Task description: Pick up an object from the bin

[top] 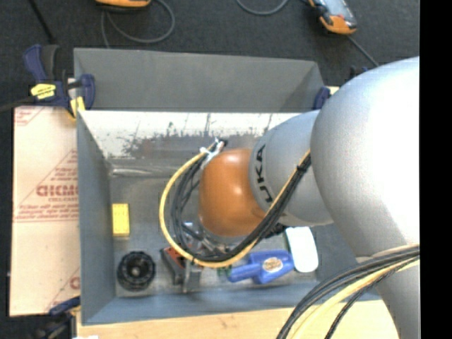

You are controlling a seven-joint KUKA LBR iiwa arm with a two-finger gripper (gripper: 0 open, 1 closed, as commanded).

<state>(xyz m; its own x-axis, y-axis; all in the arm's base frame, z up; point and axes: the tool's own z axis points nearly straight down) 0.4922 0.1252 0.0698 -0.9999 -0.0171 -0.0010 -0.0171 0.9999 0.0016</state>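
Observation:
My gripper is low over the bin's front floor, mostly hidden under the arm's orange cover and cables. Just to its left a black round knob-like thing lies in the front left corner. Right of the gripper lies a blue tool-like thing with a pale label, close beside it. A small red-orange bit shows at the gripper's left side; I cannot tell what it belongs to.
A yellow block lies by the left wall. A white rounded thing lies right of the blue one, partly under the arm. The arm covers the bin's middle and right.

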